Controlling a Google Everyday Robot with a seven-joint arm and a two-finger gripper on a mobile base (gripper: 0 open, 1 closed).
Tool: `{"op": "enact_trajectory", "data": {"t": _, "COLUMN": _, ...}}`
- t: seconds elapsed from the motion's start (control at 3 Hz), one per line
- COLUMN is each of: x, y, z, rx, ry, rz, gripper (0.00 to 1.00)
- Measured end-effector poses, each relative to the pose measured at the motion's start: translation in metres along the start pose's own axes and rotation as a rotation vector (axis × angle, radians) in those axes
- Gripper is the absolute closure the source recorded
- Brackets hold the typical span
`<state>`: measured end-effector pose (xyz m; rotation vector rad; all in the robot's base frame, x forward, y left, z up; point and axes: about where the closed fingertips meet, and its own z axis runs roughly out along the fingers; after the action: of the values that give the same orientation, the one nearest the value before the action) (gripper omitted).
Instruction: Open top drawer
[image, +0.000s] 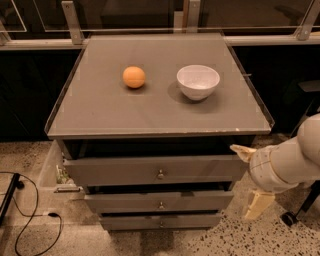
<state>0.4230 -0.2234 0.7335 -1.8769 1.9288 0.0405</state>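
The top drawer (125, 171) is the widest grey front under the cabinet top, with a small round metal knob (160, 174) at its centre. It stands slightly pulled out, with a dark gap above its front panel. My gripper (250, 179) is at the drawer's right end, beside the cabinet's right front corner. Its cream fingers are spread apart: the upper fingertip (240, 151) is close to the drawer's top right corner and the lower one (258, 205) hangs beside the middle drawer. It holds nothing.
An orange (134, 77) and a white bowl (198, 81) sit on the grey cabinet top (100, 115). Two narrower drawers (125, 202) lie below. A white bin (49, 170) and a black cable (30, 220) are on the floor at left. A caster (288, 218) stands at right.
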Motion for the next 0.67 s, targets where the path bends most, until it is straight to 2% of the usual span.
{"op": "enact_trajectory", "data": {"t": 0.33, "x": 0.001, "y": -0.009, "z": 0.044, "rx": 0.023, "ry": -0.020, "rz": -0.022, "gripper": 0.00}}
{"op": "enact_trajectory", "data": {"t": 0.67, "x": -0.002, "y": -0.024, "z": 0.074, "rx": 0.054, "ry": -0.043, "rz": -0.054, "gripper": 0.00}}
